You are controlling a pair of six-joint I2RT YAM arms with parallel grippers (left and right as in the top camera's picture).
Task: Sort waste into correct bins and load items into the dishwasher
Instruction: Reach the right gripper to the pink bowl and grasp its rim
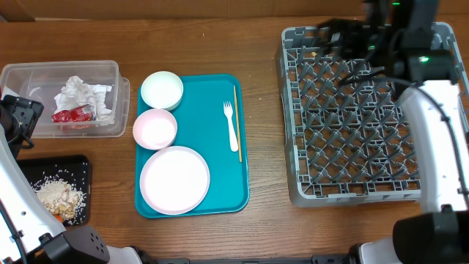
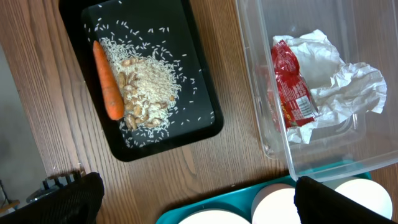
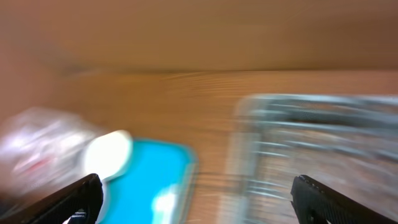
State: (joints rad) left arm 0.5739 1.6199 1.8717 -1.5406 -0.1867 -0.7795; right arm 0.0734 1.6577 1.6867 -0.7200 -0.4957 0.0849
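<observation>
The left gripper hangs with its jaws wide apart and nothing between them. It is above the left end of the bench, over the gap between the clear tub and the black tray. The tub sits toward the far-left corner and holds crumpled napkins, with the red wrapper lying against them. The black tray, by the front-left corner, carries a heap of rice with a carrot lying along one side of it.

The right gripper is also spread open and empty (its own camera is smeared with blur, yet the two fingers show well apart). It hovers over the far-left corner of the dish rack, which fills the right end of the bench.

Between tub and rack lies the teal tray, well apart from both grippers. The plate rests at its front-left corner and the pink bowl just behind it. The white bowl sits at the far-left corner, and the pink bowl slightly overhangs the tray's left edge. The fork and the stick lie side by side near the right edge.
</observation>
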